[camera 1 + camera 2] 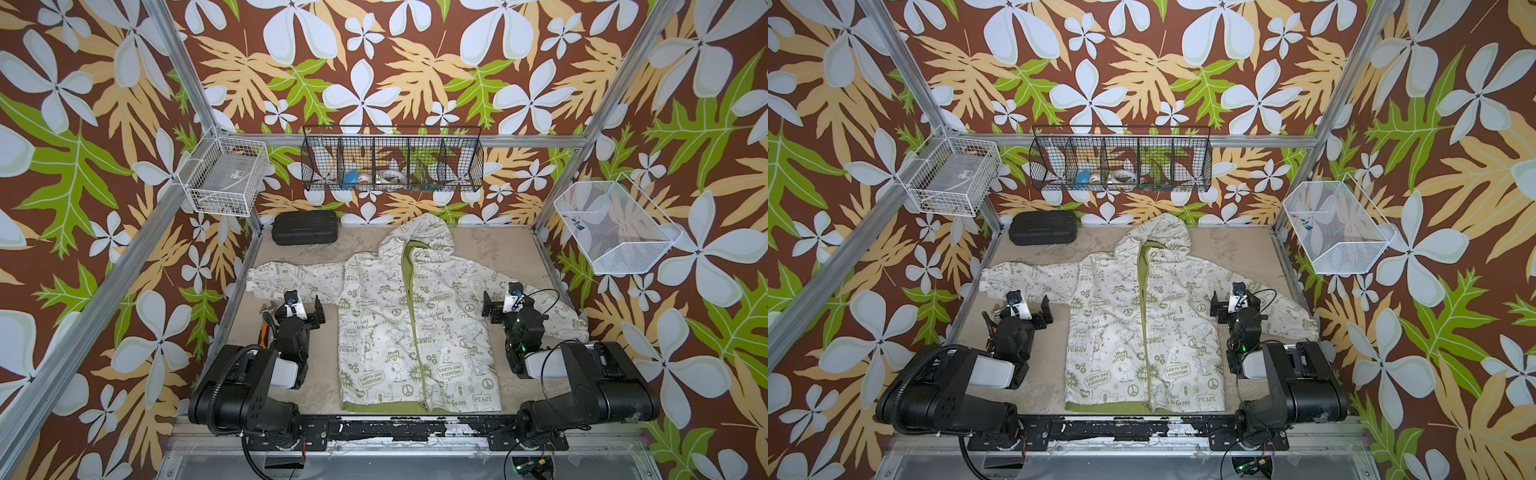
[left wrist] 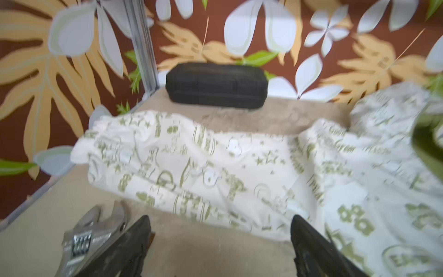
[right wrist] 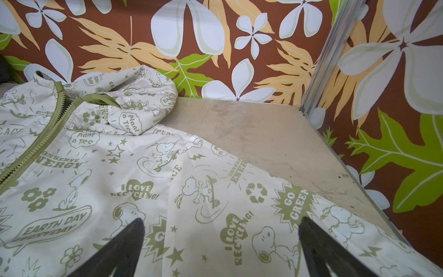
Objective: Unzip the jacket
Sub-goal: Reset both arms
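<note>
Left gripper (image 2: 220, 217) gapes empty over bare table (image 1: 494, 249), just beside one sleeve of the jacket (image 1: 395, 336), which lies flat mid-table, front up, zipper mostly closed. Right gripper (image 3: 221, 218) gapes empty over the other sleeve.

A stained beige surface (image 1: 498, 249) carries the jacket (image 1: 390, 332), spread flat and front-up across its middle, a black case (image 1: 304, 227) at the far left corner, and a wrench (image 2: 88, 237) by the left edge.
</note>
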